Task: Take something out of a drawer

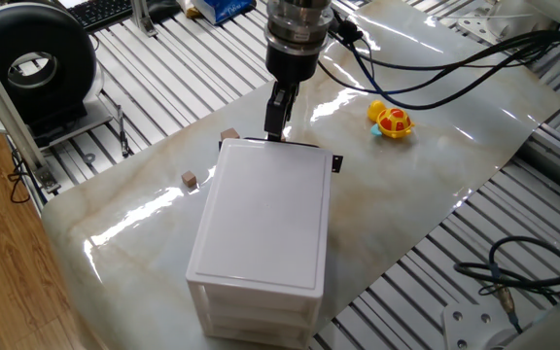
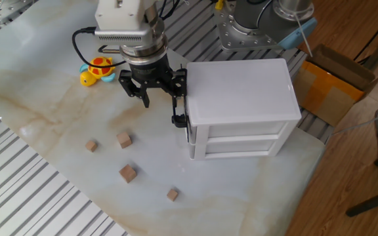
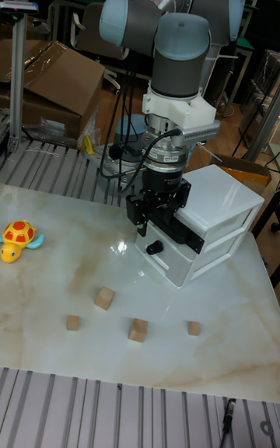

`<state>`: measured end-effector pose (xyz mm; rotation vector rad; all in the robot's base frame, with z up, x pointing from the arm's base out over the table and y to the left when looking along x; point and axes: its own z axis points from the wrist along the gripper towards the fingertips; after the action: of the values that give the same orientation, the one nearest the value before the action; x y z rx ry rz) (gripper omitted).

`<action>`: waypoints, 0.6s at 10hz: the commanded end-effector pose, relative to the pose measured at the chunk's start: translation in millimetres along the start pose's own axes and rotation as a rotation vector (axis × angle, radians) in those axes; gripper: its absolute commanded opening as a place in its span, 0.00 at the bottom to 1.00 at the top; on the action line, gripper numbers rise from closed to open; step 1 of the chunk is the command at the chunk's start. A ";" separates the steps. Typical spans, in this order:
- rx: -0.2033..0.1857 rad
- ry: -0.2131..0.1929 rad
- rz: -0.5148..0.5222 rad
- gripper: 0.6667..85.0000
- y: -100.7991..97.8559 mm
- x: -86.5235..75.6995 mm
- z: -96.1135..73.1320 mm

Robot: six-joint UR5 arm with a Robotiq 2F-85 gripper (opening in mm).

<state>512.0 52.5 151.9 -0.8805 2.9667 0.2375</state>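
The white two-drawer box (image 2: 241,85) stands on the marble table. Its top drawer (image 2: 188,105) shows only a thin black front edge and a small black tab (image 2: 178,120); it looks shut or nearly so, and what it holds is hidden. My gripper (image 2: 159,98) hangs open just in front of that edge, fingers pointing down, the right finger (image 2: 175,90) close beside the black edge. In one fixed view the gripper (image 1: 278,122) sits right behind the drawer edge (image 1: 280,145). The tall fixed view shows the gripper (image 3: 159,213) above the tab (image 3: 153,247).
A yellow and red toy turtle (image 2: 96,70) lies left of the arm. Several small wooden blocks (image 2: 124,139) are scattered on the table in front of the box. A cardboard box (image 2: 333,82) stands beyond the table's right end. Cables trail from the wrist.
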 end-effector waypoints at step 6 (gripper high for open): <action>-0.031 -0.017 0.008 0.70 5.6 -3.1 -6.0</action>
<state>511.2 54.2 154.4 -0.8762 2.9651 0.2556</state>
